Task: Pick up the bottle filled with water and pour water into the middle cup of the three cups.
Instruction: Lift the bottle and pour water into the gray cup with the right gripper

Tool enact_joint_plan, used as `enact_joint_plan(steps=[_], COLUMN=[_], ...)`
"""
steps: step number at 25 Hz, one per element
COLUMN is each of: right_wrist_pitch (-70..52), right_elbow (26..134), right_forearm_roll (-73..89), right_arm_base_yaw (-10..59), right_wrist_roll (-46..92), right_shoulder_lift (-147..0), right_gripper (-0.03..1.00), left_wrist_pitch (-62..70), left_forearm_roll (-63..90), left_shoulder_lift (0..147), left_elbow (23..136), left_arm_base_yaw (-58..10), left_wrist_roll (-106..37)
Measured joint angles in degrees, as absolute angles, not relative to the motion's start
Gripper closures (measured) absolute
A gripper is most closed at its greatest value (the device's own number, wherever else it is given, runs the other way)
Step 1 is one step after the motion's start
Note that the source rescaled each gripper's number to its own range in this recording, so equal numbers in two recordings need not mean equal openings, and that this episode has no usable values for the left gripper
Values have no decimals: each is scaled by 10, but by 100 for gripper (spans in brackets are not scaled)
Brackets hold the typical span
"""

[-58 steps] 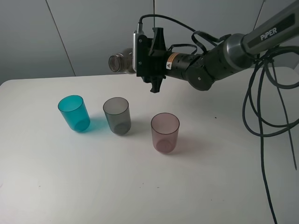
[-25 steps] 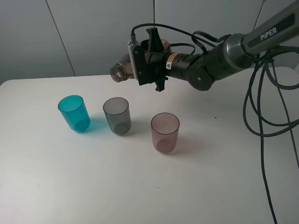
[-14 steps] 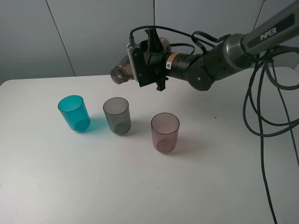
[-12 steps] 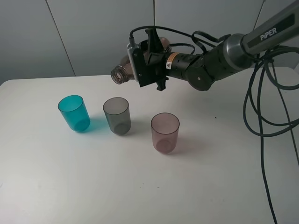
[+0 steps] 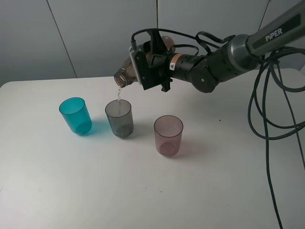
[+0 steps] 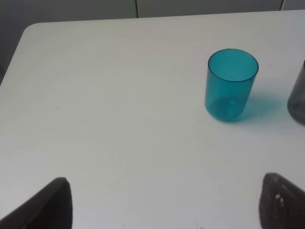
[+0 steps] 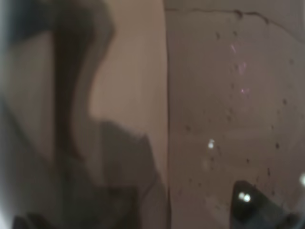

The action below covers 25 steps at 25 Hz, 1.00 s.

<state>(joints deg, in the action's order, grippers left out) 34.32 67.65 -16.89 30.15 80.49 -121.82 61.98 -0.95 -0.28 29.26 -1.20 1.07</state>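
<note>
The bottle (image 5: pixel 125 75), smoky brown and uncapped, is held in the air above the table (image 5: pixel 143 191), tipped nearly on its side with its open mouth pointing down and to the left of the high view. A thin stream of water (image 5: pixel 118 94) falls from the mouth into the middle cup (image 5: pixel 119 118), which stands right below it. This grey cup stands upright between a teal cup (image 5: pixel 75 115) and a pink cup (image 5: pixel 168 135), all three apart from each other on the white table. The right gripper (image 5: pixel 157 59) is clamped around the bottle's body, its arm reaching in from the right with black cables (image 5: pixel 267 95) hanging behind. The right wrist view is filled by the bottle's brownish wall (image 7: pixel 214 119), blurred and dotted with droplets. The left gripper (image 6: pixel 167 210) is spread wide and holds nothing, hovering over bare table near the teal cup (image 6: pixel 231 86).
</note>
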Motion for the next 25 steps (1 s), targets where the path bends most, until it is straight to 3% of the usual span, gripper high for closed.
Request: enact_joint_plan(steps=[25], right_wrist_pitch=[378], right_elbow=[678], right_forearm_roll=[-168], right_arm_base_yaw=[302], right_wrist_roll=[875], right_shoulder_lift=[-1218], right_gripper=[93], left_wrist_pitch=[620], left_forearm_roll=[-9], left_shoulder_lift=[-3], left_elbow=[293], left_arm_base_yaw=[-12], left_wrist_roll=[11])
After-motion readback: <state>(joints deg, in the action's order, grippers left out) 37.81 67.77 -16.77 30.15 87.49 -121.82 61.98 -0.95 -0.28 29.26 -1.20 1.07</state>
